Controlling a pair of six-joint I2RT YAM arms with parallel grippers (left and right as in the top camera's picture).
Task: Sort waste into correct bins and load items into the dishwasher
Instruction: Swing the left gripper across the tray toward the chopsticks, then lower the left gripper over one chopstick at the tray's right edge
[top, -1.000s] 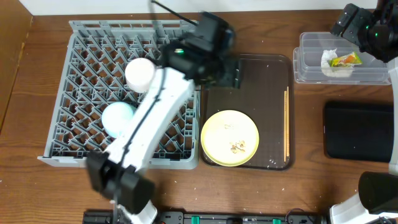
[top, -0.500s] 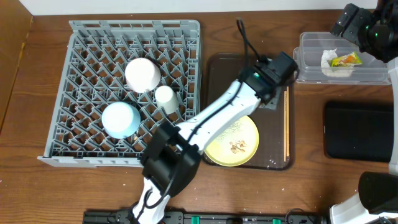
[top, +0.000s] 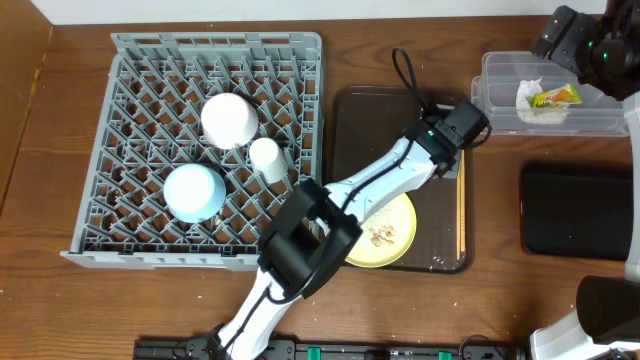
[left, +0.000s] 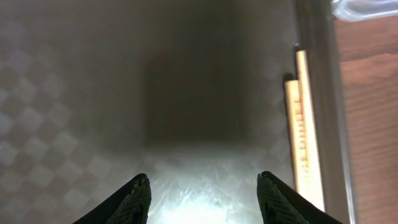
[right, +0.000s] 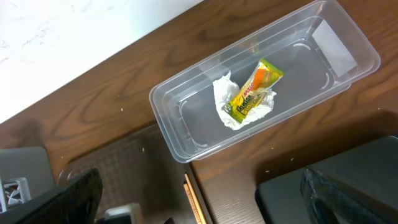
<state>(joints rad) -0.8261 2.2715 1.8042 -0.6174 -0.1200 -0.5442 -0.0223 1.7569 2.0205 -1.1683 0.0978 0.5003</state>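
Observation:
My left gripper (top: 456, 135) (left: 205, 194) hovers low over the right side of the brown serving tray (top: 350, 130), open with only bare tray floor between its fingers. The wooden chopsticks (top: 461, 205) (left: 305, 143) lie just right of it along the tray's edge. The yellow plate (top: 390, 225) holds pale crumbs (top: 380, 237) and is partly hidden by my left arm. The grey dishwasher rack (top: 215, 42) holds the white bowl (top: 229, 118), blue bowl (top: 193, 192) and white cup (top: 267, 158). My right gripper (top: 585, 45) (right: 205, 199) hangs open above the clear tub (top: 500, 95) (right: 186, 130), which holds the tissue (right: 225, 107) and wrapper (right: 252, 93).
The flat black tray (top: 577, 210) (right: 336, 186) lies on the table right of the brown tray, below the tub. My left arm stretches diagonally from the front edge across the plate. A black cable loops above the left wrist.
My left arm has swung from the rack's top right corner across to the right side of the brown tray. The white cup now stands uncovered in the rack. The right arm has not moved.

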